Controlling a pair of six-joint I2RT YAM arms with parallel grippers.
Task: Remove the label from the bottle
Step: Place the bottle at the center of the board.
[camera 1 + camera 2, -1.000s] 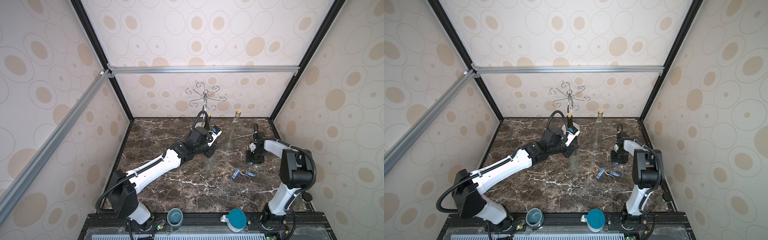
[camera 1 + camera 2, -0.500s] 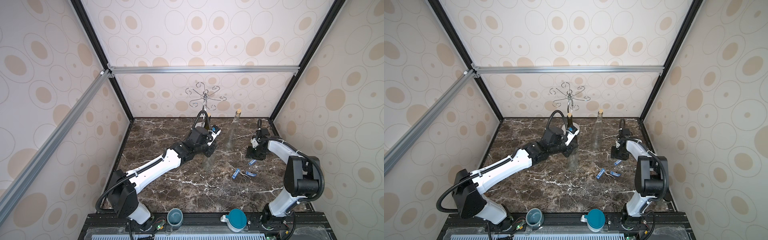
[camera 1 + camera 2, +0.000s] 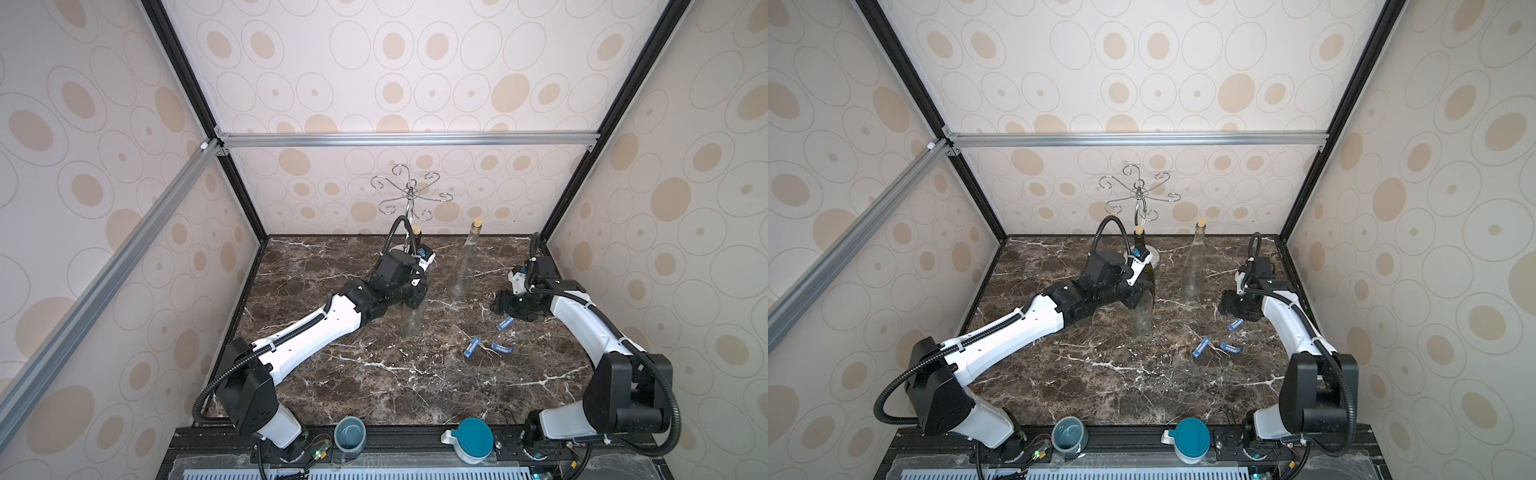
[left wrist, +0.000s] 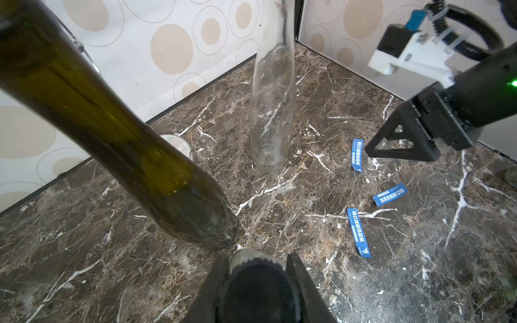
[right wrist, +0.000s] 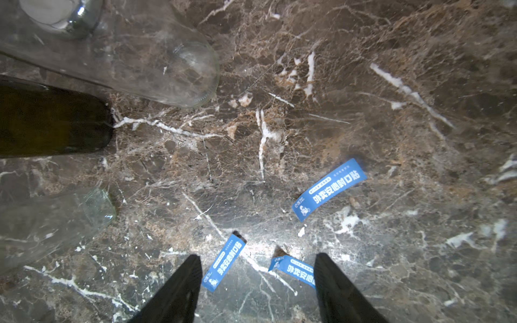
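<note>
My left gripper (image 4: 257, 263) is shut on the mouth of a short clear bottle (image 3: 411, 322) that stands upright mid-table; its glass looks bare in both top views. Three blue labels lie flat on the marble: one (image 3: 505, 323) just below my right gripper (image 3: 505, 305), two more (image 3: 471, 346) (image 3: 502, 347) nearer the front. In the right wrist view the right gripper (image 5: 257, 263) is open and empty above the table, with two labels (image 5: 223, 263) (image 5: 296, 271) on the marble between its fingers and the third label (image 5: 330, 188) beyond.
A dark green corked bottle (image 3: 1144, 257) stands right behind the held one. A tall clear corked bottle (image 3: 463, 266) stands between the arms. A wire rack (image 3: 410, 195) is at the back wall. A teal cup (image 3: 350, 434) and a teal-lidded jug (image 3: 471, 440) sit on the front rail.
My right gripper has opened wider and lifted back from the table, leaving a third blue label on the marble. The left arm and its bottle have moved slightly back and to the left.
</note>
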